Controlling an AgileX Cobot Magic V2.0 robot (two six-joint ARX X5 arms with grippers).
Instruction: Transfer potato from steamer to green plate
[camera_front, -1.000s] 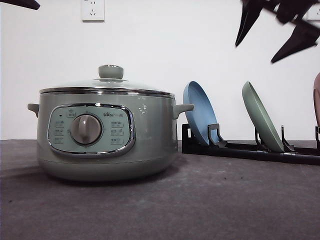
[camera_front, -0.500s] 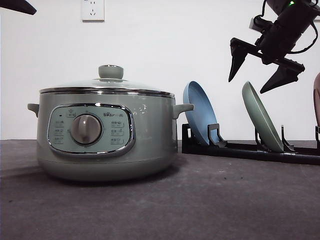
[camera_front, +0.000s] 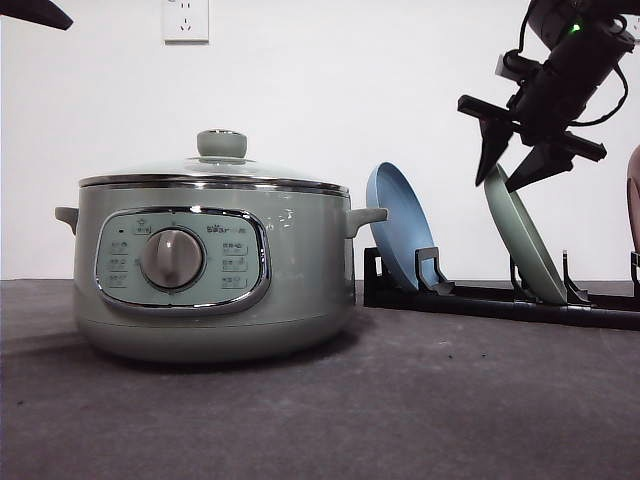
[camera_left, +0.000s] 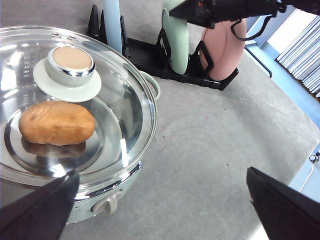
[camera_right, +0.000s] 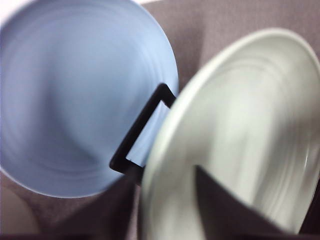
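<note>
Front view: right gripper drops onto the green plate's rim, jaws narrowing.

At left the steamer (camera_front: 210, 255) sits lid-on, the potato (camera_left: 56, 122) inside under the glass in the left wrist view, where the left gripper (camera_left: 160, 210) hangs wide open and empty. Past the blue plate (camera_front: 400, 225), the right gripper (camera_front: 522, 168) has descended and narrowed since a second ago; open, it straddles the racked green plate (camera_front: 525, 240), arm angled down from upper right. Plate fetching comes first, I judge.
</note>
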